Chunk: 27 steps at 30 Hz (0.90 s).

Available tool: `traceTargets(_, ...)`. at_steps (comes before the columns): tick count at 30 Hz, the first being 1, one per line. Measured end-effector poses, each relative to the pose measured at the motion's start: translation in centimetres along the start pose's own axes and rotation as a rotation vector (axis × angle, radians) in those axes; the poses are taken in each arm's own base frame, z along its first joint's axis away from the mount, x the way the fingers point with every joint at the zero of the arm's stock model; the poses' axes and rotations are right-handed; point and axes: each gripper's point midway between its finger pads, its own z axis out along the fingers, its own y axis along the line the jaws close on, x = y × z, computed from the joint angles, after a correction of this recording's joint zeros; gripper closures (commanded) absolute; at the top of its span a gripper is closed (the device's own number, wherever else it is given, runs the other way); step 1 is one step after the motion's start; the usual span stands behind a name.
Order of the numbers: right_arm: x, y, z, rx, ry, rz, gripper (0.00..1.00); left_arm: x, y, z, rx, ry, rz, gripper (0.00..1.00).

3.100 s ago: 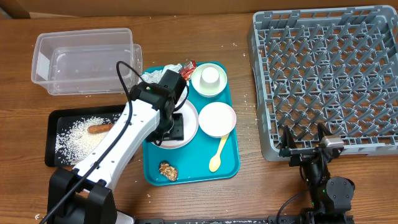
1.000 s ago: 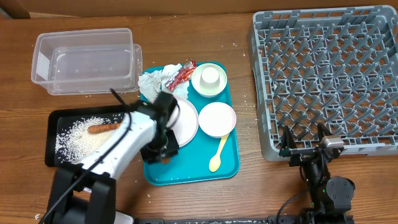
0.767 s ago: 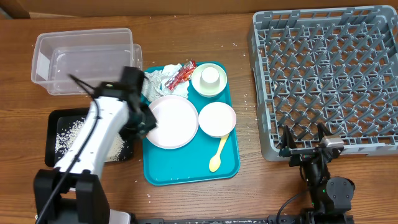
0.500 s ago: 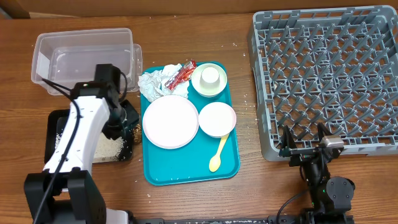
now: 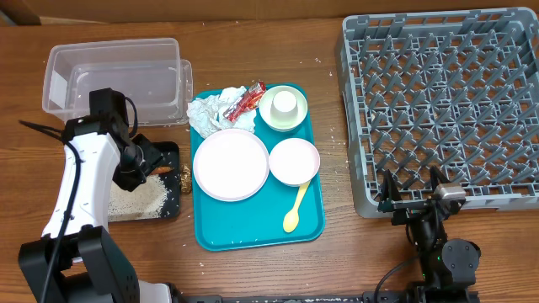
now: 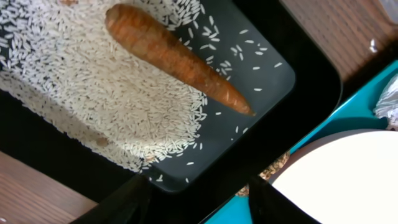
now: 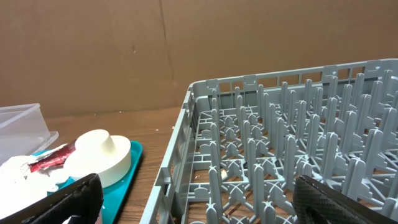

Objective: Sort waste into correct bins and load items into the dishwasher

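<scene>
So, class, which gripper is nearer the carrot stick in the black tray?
Left. The left gripper hangs over the black tray beside the carrot stick; the right gripper sits far off by the dish rack.

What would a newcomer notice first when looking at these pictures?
The bright teal tray in the middle draws the eye first, with a large plate and a crumpled napkin on it. The big grey dish rack fills the right side. At the left, the left hand hovers over a black tray holding rice and an orange carrot.
</scene>
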Motion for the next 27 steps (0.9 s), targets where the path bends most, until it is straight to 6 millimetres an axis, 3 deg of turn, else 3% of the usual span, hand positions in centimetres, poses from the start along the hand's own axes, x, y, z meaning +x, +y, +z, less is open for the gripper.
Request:
traceTargets(11, 0.0, 0.0, 0.0, 0.0, 0.0, 0.0, 0.0, 0.3, -2.6, -0.1, 0.098, 0.002, 0.1, 0.4)
traceTargets(17, 0.0, 0.0, 0.0, 0.0, 0.0, 0.0, 0.0, 1.7, -4.4, -0.1, 0.119, 0.015, 0.169, 0.34)
traceTargets(27, 0.0, 0.0, 0.0, 0.0, 0.0, -0.001, 0.0, 4.8, -6.8, -0.2, 0.122, 0.039, 0.308, 0.35)
